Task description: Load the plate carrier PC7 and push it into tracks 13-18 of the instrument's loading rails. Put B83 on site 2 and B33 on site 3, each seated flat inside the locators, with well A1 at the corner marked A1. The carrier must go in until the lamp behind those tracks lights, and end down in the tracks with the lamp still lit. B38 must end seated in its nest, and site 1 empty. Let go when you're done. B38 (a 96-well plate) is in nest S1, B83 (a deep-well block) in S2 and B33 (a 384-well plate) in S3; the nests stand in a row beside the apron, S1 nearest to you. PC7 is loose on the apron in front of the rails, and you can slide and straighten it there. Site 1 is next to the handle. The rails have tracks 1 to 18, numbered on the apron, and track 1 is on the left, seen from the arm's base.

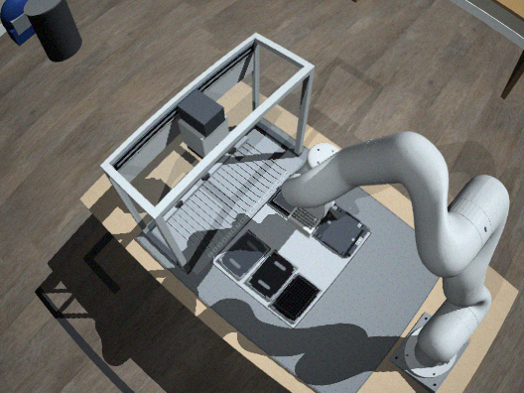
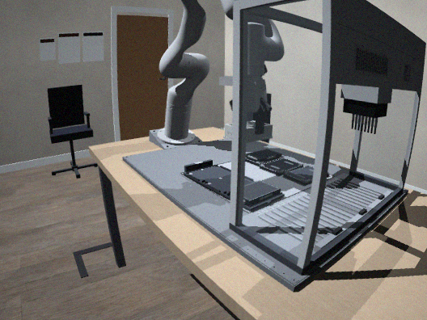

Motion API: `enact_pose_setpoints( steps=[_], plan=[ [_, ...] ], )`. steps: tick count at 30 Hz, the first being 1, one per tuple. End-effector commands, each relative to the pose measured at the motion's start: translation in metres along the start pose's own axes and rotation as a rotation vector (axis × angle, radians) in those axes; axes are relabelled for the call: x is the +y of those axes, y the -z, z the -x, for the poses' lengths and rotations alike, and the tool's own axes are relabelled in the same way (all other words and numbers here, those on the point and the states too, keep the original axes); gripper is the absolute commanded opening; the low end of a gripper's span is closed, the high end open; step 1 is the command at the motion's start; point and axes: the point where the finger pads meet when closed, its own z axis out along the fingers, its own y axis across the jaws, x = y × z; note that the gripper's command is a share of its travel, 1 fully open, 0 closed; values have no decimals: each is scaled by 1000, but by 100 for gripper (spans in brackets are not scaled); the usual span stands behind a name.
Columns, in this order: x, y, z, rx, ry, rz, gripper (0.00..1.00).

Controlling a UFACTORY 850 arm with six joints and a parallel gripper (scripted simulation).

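My gripper (image 2: 259,125) is clamped on a pale block with rows of wells (image 1: 304,216). The fingers stand wide across it, and I cannot read its label from either view. From the side view the block hangs in the air, apart from everything below it, and the instrument frame's corner post (image 2: 238,121) partly hides it.

Directly under the gripper runs the row of nests. The one just on the base side of the gripper holds a dark grey plate (image 1: 342,233), lying flat. The nest under the block is hidden by the arm in the top view. On the side away from the base only a dark corner of the last nest (image 1: 280,200) shows past the arm.

The plate carrier PC7 (image 1: 258,266) lies just off to the gripper's right, seen from the base. It is loose on the apron, outside the loading rails (image 1: 238,184). Its upright handle (image 2: 198,166) is at the end away from the rails. The far end stops just short of the numbered strip, in front of the higher-numbered tracks. Something grey and raised (image 2: 263,191) sits on the site at the rail end. The site by the handle looks dark and low, and I cannot tell whether it is bare.

The rails themselves lie ahead of the gripper and to its left, under the frame.
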Motion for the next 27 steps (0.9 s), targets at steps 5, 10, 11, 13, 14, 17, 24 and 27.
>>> enact_pose_setpoints(
  steps=[5,10,11,13,14,17,24,27],
  plan=[
    [-4,0,-46,-5,2,-2,0],
    [-5,0,-70,-5,2,-2,0],
    [-5,0,-70,-5,2,-2,0],
    [-5,0,-70,-5,2,-2,0],
    [-5,0,-70,-5,2,-2,0],
    [-5,0,-70,-5,2,-2,0],
    [-5,0,-70,-5,2,-2,0],
    [-5,0,-70,-5,2,-2,0]
  ],
)
